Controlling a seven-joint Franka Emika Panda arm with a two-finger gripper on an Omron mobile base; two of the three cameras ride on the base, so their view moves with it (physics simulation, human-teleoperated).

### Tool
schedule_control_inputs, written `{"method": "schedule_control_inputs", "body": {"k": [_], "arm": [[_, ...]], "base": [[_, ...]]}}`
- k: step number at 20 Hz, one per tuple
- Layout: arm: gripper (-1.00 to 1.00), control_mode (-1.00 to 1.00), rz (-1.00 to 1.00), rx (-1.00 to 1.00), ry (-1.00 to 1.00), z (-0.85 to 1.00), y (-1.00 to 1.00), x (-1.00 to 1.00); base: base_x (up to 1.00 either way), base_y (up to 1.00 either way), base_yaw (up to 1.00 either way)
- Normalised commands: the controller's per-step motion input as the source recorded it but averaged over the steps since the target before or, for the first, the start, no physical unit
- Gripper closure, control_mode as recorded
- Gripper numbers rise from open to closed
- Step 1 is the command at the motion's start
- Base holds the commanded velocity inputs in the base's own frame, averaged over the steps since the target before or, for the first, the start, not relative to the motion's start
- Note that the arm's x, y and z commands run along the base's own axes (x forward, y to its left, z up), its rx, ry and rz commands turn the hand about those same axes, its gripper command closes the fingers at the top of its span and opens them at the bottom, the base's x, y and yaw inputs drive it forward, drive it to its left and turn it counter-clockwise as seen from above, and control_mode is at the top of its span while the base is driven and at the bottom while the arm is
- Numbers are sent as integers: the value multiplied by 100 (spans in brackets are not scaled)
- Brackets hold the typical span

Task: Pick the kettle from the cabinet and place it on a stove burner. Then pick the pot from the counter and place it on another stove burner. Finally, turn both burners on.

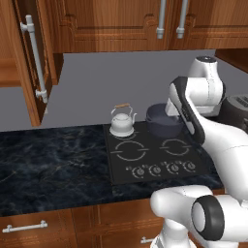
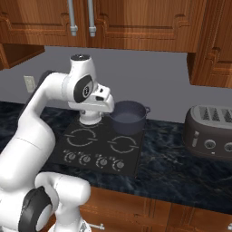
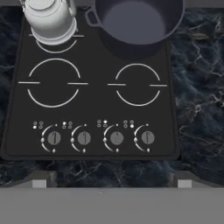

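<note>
The silver-white kettle (image 1: pixel 121 123) (image 2: pixel 90 118) (image 3: pixel 49 19) stands upright on the rear left stove burner. Beside it the dark grey pot (image 1: pixel 162 121) (image 2: pixel 129 117) (image 3: pixel 135 24) sits on the rear right burner. My gripper (image 3: pixel 111 183) hovers above the front of the black cooktop (image 1: pixel 150 156) (image 3: pixel 96 105), pointing down at it, open and empty, with its fingertips (image 3: pixel 39 183) far apart. The two front burners (image 3: pixel 53 83) (image 3: pixel 137 84) are bare. Several round knobs (image 3: pixel 54 138) line the cooktop's front edge. The cabinet (image 1: pixel 29 63) door hangs open at the upper left.
A dark toaster (image 2: pixel 210 131) (image 1: pixel 235 109) stands on the black marble counter (image 1: pixel 53 160) right of the cooktop. Closed wall cupboards (image 2: pixel 136 22) hang above the stove. My own arm crosses over the cooktop's right side in the left base view.
</note>
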Motion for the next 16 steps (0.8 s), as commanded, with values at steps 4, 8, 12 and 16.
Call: {"method": "schedule_control_inputs", "body": {"k": [4,8,12,16], "arm": [[-100,-100,-12,0,9,-1,3,-11],[-100,-100,-19,0,-2,-9,1,-21],[-100,-100,-29,0,-1,-2,2,-18],[-100,-100,-31,0,0,0,0,-15]], "base": [[0,0,0],[0,0,0],[0,0,0],[0,0,0]]}}
